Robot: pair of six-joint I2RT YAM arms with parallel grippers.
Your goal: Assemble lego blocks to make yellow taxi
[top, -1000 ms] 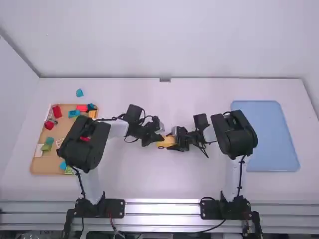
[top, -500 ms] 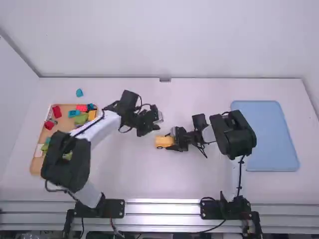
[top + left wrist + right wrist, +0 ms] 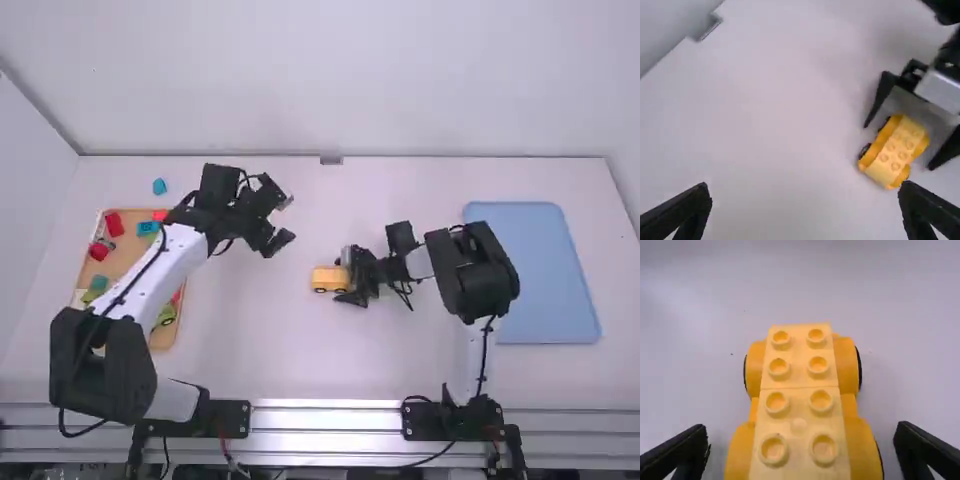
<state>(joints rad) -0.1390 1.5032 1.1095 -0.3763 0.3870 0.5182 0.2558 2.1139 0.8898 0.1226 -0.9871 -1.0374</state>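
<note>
Right wrist view, yellow car [image 3: 799,410], between right tool's [image 3: 344,277] parted fingers, untouched

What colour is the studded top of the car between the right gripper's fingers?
Yellow, best seen in the right wrist view.

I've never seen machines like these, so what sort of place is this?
Probably a robotics lab or test station: two robot arms stand at a white table, with a yellow toy-brick car, a tray of colourful bricks and a blue tray.
</note>
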